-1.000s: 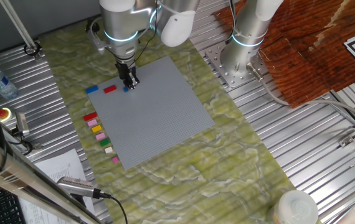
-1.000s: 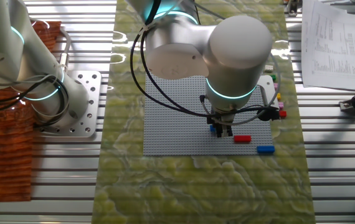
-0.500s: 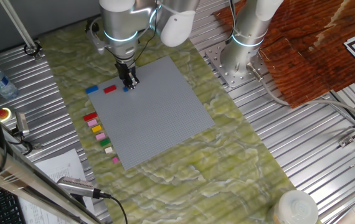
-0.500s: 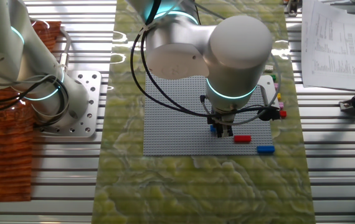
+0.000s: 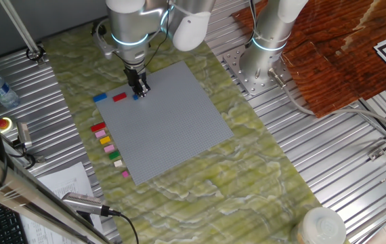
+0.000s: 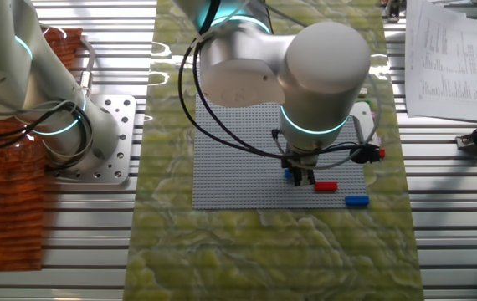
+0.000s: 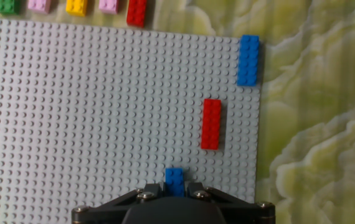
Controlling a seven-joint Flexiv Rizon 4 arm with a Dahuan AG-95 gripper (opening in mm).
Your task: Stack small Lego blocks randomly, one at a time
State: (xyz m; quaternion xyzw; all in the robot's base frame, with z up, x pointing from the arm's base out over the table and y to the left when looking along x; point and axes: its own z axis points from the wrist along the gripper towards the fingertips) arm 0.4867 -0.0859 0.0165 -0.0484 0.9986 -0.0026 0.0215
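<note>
Pinching a small blue Lego brick [image 7: 174,179] between the fingertips of the gripper [image 7: 175,188], jaws drawn in close on its two long sides, brick low over or perhaps resting on the grey baseplate [image 7: 90,124] near one edge; contact with the studs impossible to judge from here. Just beside, a red brick [image 7: 211,124] flat on the plate, and farther out another blue brick [image 7: 248,60] at the plate's border. Along the neighbouring edge, a row of spares on the green mat: red [image 5: 97,127], yellow [image 5: 103,140], pink [image 5: 109,148], cream [image 5: 118,163] and others. Likely very light, rigid, hard plastic with smooth, somewhat slippery walls; prone to twisting or popping out under an off-centre squeeze. Best taken squarely across the flat long faces, centred along the length, studs up, then pressed straight down to seat.
</note>
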